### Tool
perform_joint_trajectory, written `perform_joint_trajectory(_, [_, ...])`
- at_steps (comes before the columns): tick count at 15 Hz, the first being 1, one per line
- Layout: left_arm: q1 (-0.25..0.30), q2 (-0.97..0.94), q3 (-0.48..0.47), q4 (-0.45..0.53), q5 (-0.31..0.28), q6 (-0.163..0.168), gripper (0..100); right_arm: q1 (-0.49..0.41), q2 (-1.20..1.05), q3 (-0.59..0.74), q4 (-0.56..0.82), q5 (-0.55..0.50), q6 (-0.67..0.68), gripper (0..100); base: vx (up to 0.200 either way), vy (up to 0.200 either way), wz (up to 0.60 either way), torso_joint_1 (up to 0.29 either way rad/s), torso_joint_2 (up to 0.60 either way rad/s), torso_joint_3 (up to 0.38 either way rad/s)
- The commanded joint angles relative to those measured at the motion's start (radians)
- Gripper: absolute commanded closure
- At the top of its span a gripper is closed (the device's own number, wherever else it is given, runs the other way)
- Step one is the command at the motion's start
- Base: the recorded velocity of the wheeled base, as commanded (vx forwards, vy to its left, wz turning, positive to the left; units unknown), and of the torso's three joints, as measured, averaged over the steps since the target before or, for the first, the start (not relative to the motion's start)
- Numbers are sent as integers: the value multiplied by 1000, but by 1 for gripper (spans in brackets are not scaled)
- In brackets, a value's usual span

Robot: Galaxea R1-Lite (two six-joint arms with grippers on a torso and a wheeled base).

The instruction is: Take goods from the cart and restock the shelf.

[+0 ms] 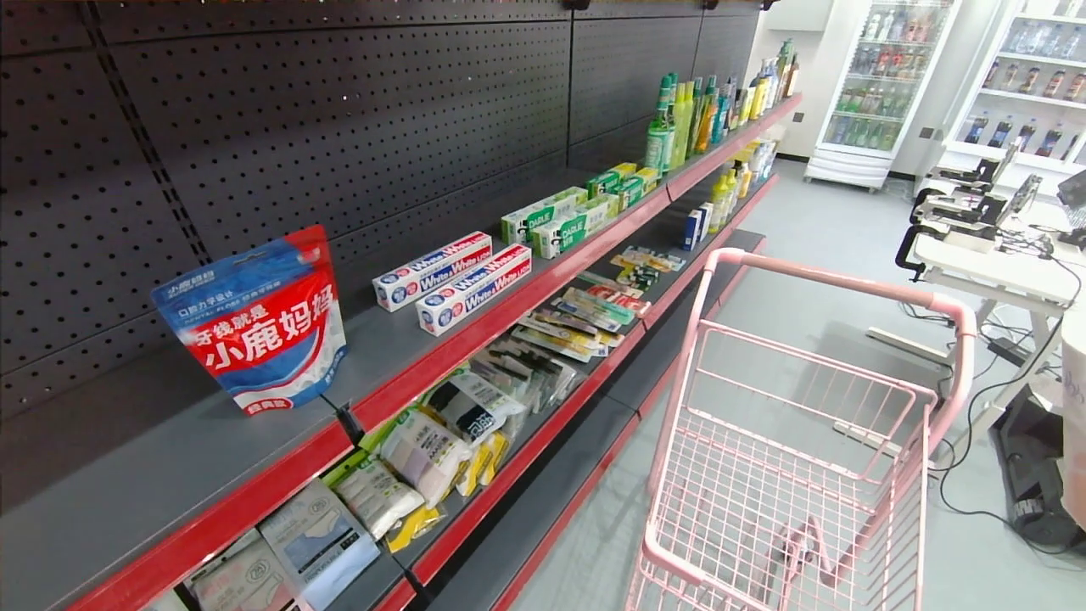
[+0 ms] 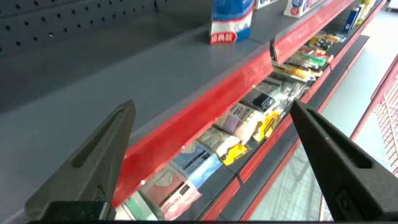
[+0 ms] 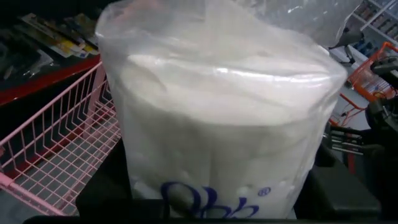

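Observation:
The pink wire cart [image 1: 814,280] stands in the aisle beside the shelf, and its basket [image 3: 56,155] looks bare. My right gripper [image 3: 224,202] is shut on a white pack of paper rolls [image 3: 224,118] in clear plastic, held to the right of the cart; the pack's edge [image 1: 1076,382] peeks in at far right. The left gripper [image 2: 211,109] hangs open with nothing in it, just in front of the top grey shelf [image 2: 124,68] with its red lip. A blue and red pouch [image 1: 254,322] stands upright on that shelf [image 1: 127,458], and the pouch [image 2: 231,22] sits beyond the left fingers.
Toothpaste boxes [image 1: 454,280] and green bottles [image 1: 679,123] line the top shelf farther along. Flat packets [image 1: 424,450] crowd the lower shelf. Drink fridges [image 1: 882,85] stand at the back, and a white desk [image 1: 993,271] with cables is on the right.

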State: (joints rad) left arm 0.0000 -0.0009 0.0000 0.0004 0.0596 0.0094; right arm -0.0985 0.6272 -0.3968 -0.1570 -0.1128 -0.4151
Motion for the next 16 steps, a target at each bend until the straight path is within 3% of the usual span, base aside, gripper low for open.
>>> perform_joint_trajectory(1, [0, 1, 0, 0, 0, 0, 0, 0, 20, 0, -1, 1, -1, 100, 0, 0, 0, 173, -373, -198])
perform_joint_trajectory(16, [0, 1, 0, 1, 0, 0, 0, 2, 65, -17, -12, 4, -8, 100, 0, 0, 0, 165, -341, -182])
